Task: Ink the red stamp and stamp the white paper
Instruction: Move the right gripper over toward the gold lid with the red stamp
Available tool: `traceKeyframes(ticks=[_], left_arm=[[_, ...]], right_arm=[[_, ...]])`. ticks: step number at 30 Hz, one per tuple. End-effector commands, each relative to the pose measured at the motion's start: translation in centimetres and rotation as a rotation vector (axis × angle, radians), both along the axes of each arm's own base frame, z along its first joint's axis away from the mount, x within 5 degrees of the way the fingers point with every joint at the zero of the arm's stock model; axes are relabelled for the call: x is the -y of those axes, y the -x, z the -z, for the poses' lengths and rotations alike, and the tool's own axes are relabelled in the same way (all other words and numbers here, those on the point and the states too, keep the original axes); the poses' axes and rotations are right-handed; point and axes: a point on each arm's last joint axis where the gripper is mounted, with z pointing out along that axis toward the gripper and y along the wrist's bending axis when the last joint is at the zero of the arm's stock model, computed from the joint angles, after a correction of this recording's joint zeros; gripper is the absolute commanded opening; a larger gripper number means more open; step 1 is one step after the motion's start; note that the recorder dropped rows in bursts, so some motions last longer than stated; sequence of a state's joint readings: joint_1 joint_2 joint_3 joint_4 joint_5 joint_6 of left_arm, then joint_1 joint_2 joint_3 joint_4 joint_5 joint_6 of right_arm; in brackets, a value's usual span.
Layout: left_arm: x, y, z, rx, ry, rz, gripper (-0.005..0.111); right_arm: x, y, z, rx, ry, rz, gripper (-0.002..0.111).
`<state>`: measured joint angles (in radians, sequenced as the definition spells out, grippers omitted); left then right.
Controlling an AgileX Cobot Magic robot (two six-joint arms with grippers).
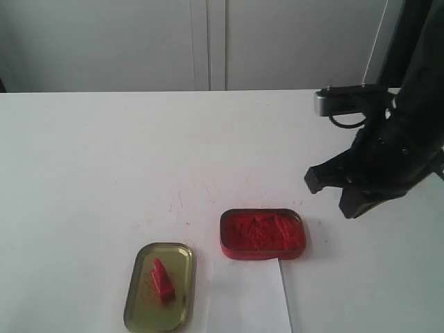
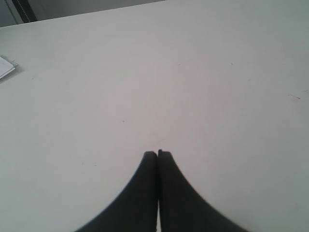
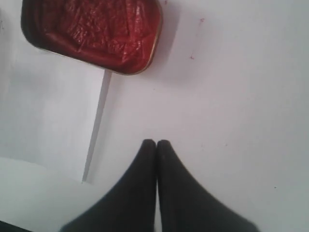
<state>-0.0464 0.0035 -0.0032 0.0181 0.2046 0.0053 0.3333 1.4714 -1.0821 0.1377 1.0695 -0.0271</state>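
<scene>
The red stamp [image 1: 161, 281] lies on its side on the gold lid [image 1: 142, 305] at the front left. To its right stands the open tin of red ink paste [image 1: 262, 234] [image 3: 91, 31]. The white paper [image 1: 246, 298] [image 3: 48, 121] lies in front of the tin, one edge tucked against it; no imprint shows on it. My right gripper [image 1: 331, 196] [image 3: 156, 142] hangs shut and empty, up and to the right of the tin. In the left wrist view my left gripper [image 2: 157, 153] is shut and empty over bare tabletop; the exterior view does not show it.
The white table [image 1: 104, 159] carries faint red smudges behind the tin. A small pale flat object [image 2: 6, 66] lies at the edge of the left wrist view. Grey cabinet doors [image 1: 208, 41] stand behind the table's far edge.
</scene>
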Motion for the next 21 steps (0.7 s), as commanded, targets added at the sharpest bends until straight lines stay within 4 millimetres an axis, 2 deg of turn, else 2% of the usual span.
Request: traceKeyframes(ticks=[1,21], left_arm=[[0.0,0.0,0.1,0.002,-0.001,-0.003,0.0],[0.0,0.0,0.1,0.002,-0.001,-0.003,0.0]], right_arm=[[-2.3,-0.1,0.5,-0.029,0.008,-0.047,0.0],[-13.0,1.3,2.0,-0.052,0.011,-0.275,0.0]])
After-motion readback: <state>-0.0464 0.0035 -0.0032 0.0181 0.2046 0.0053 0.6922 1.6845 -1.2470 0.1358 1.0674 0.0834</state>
